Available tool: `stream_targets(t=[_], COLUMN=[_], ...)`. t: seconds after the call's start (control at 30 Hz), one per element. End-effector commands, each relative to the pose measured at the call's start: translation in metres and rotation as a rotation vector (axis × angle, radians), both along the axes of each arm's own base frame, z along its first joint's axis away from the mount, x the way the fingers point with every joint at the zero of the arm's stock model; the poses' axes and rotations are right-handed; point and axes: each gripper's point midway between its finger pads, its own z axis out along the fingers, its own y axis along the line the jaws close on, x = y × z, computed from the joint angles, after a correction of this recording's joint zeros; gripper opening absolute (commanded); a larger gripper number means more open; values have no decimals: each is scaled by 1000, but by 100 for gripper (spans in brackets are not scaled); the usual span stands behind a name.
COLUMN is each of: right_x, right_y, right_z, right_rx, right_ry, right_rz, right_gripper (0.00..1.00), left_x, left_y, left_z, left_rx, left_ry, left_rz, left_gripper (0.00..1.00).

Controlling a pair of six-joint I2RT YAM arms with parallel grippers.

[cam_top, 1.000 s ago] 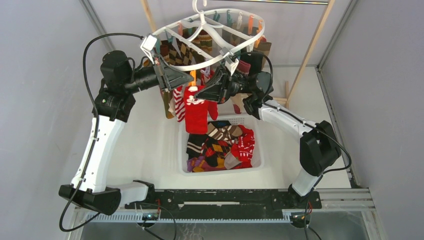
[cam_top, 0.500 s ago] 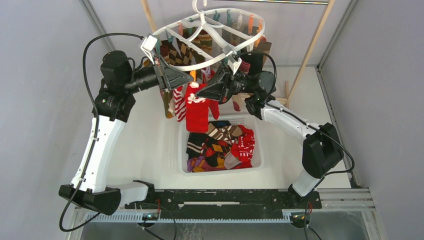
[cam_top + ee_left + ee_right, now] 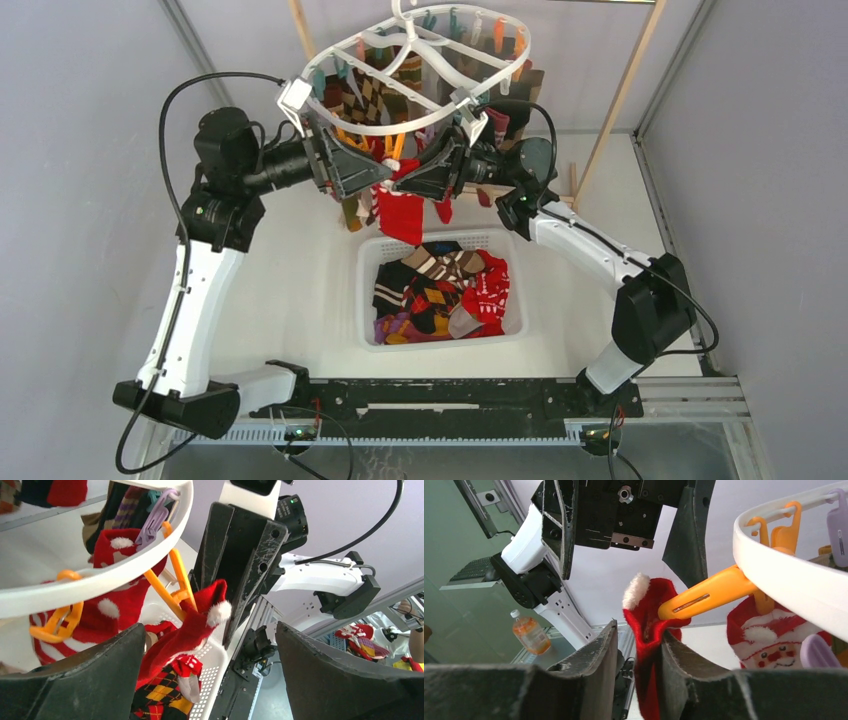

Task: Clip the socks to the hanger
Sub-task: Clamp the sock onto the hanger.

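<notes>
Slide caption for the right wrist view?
Right gripper offers red Santa sock up; orange clip on white hanger bites its cuff.

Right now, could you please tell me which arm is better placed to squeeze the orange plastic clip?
Left, likely: its open, empty end effector faces the orange plastic clip on the white oval hanger, whereas the right end effector is only partly open, around the red white-trimmed sock.

Overhead; opposed close wrist views, common sock (image 3: 649, 625)
</notes>
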Motion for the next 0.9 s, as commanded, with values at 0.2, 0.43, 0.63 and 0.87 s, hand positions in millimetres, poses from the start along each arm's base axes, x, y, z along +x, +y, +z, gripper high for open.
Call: stream_targets(t=[0.2,0.43,0.63,0.87], right_x=[-11,-14,-14,-15], right_y=[-11,-7,-4,-3], right_z=[21,18,18,17], right_rx=[18,12,25,12], right_ry=[2,65,116,134], right_rz=[-18,9,44,51], right_gripper=[52,55,55,56], left_x=[-16,-12,-6,4], left_y=[11,3,3,4], left_z=[-41,-44,-42,-45], left_rx=[78,53,58,57], left_ry=[-26,-36,-78,-62], left_rz=[-29,-96,-90,-52], left_gripper=[94,81,74,14])
